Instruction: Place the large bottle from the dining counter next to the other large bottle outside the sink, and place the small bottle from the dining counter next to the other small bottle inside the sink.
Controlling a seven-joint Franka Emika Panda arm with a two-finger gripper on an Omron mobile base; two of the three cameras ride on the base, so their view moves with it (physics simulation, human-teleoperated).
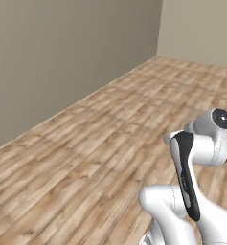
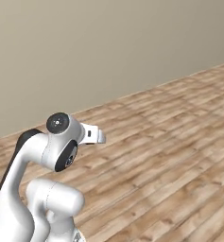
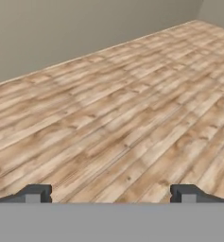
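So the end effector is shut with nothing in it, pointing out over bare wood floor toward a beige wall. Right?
Not quite. The end effector is open, not shut: in the hand view its two dark fingertips stand far apart at the bottom. The rest holds: nothing sits between them, and ahead lies the wood floor running to the beige wall.

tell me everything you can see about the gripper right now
The gripper shows in the hand view as two small dark grey finger tips rising at the bottom, set far apart: open, with nothing between them. It faces out over the wooden plank floor toward a plain beige wall, touching nothing.
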